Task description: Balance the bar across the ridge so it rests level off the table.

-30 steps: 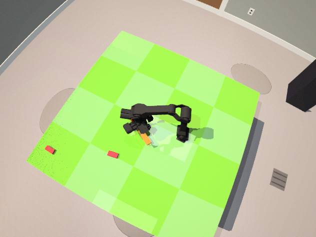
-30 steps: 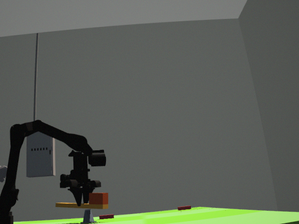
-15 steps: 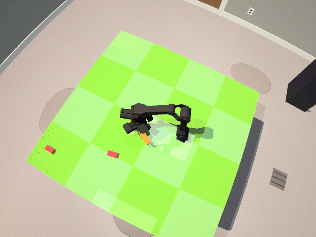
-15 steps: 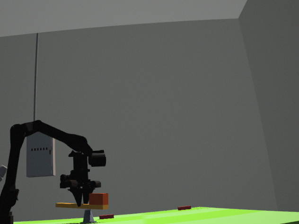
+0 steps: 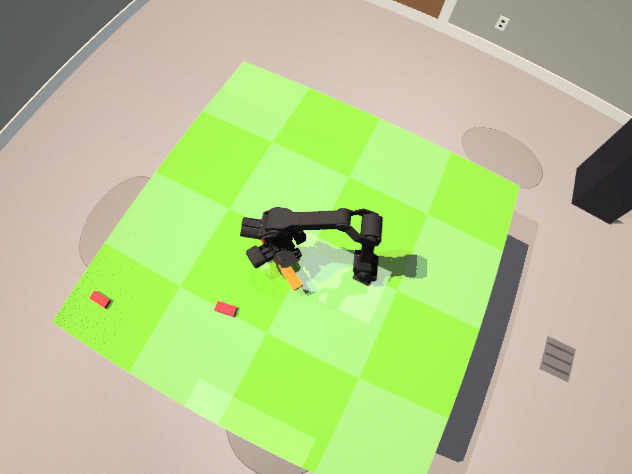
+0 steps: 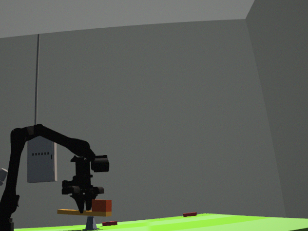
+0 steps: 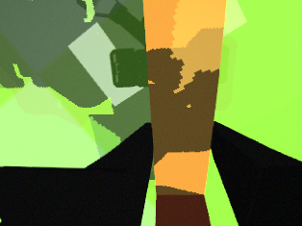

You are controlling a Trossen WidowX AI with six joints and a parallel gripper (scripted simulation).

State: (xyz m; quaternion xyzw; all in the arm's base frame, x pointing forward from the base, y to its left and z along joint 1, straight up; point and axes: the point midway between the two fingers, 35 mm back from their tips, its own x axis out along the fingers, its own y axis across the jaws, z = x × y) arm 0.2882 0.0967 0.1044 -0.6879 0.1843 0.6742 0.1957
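Observation:
The orange bar (image 5: pixel 291 277) (image 6: pixel 67 211) (image 7: pixel 192 8) is held off the table, roughly level in the exterior view. A red-orange block (image 6: pixel 101 205) (image 7: pixel 183 211) sits on one end of it. My gripper (image 6: pixel 85 210) (image 7: pixel 180 129) points down and is shut on the bar between its middle and the block. The grey ridge (image 6: pixel 90 223) stands on the table under the bar, a little toward the block end from the fingers. Its top meets or nearly meets the bar's underside; contact cannot be told. The arm hides most of the bar in the top view.
A small red block (image 5: pixel 225 309) (image 6: pixel 109 223) lies on the green checkered table (image 5: pixel 400 358) near the ridge. Another red block (image 5: pixel 99 299) (image 6: pixel 189 214) lies farther off, near a table corner. The arm reaches over the table above the bar.

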